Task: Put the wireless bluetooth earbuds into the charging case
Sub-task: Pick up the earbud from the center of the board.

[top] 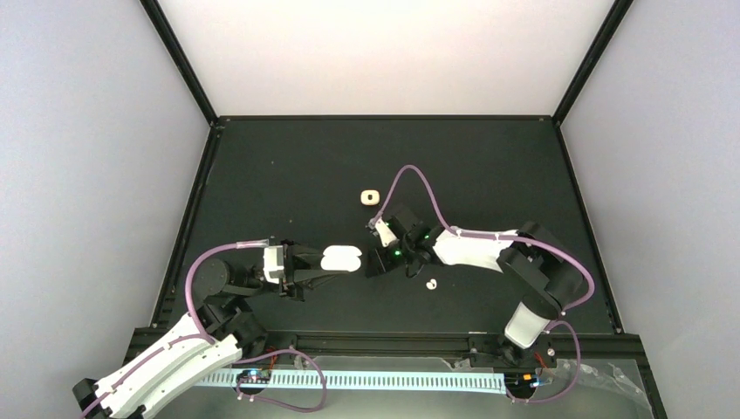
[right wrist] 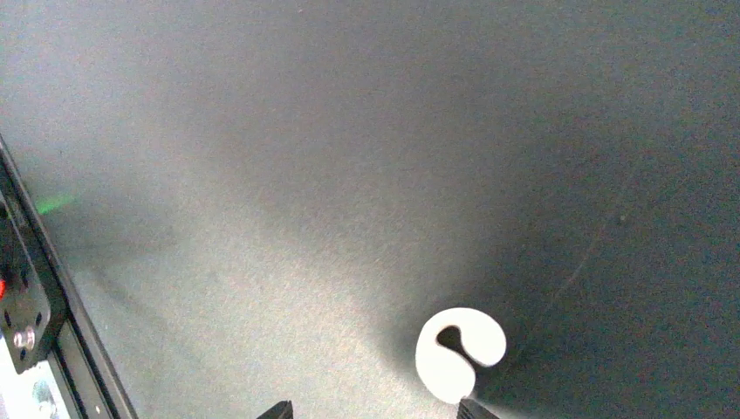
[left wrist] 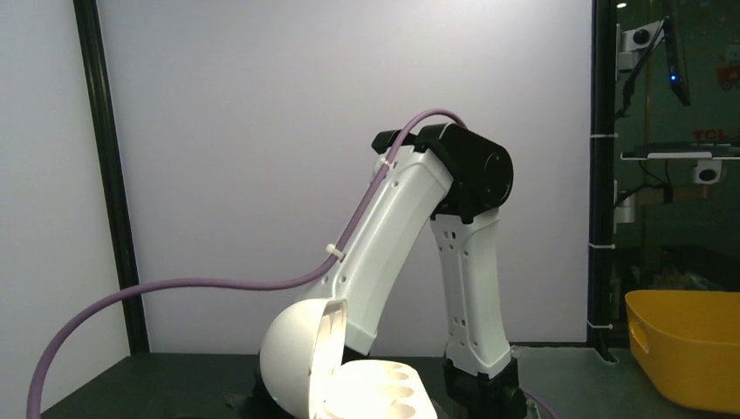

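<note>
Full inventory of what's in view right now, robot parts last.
black table: 1, black, under everything.
open white clamshell charging case: 1, white, centre-left, lid up.
curled white earbud: 1, white, on table, right wrist view.
tiny white piece: 1, white, table right-centre.
small cream rounded piece: 1, cream, table centre, farther back.
yellow plastic bin: 1, yellow, off to the side.
left gripper: 1, black, shut on case.
right gripper: 1, black, open.

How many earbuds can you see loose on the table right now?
2. One earbud lies at the right gripper; the other earbud lies just on the near side of the right arm. More may be hidden under the arm.
</note>
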